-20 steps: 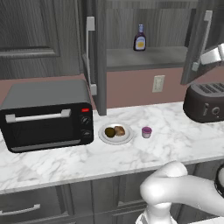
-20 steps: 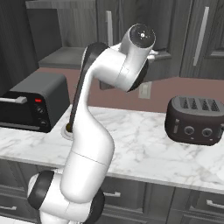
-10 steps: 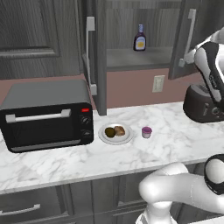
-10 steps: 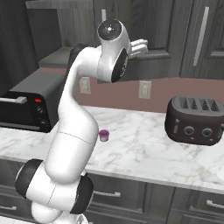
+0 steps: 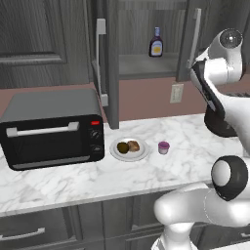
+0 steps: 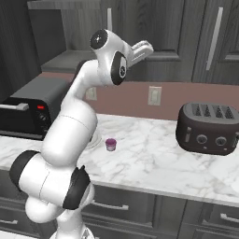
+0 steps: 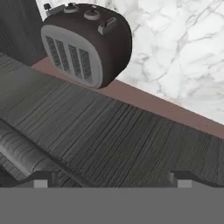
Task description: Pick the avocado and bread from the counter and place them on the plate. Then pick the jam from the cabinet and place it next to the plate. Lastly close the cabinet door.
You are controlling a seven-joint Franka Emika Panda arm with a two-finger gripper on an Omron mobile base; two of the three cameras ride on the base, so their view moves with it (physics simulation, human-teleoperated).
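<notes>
Swung over toward the open shelf, the white arm's two-finger gripper [image 7: 112, 178] now faces the dark grey wood-grain cabinet door [image 7: 109, 144]. Its jaws stand wide apart, holding nothing.

Setting: a domestic kitchen. Evidence includes a marble counter [image 5: 195, 141] carrying a toaster oven [image 5: 51, 128] and toaster [image 6: 209, 128], dark wall cabinets [image 6: 186, 37], drawers [image 6: 121, 205] below, and a wall outlet [image 6: 154, 95].
</notes>
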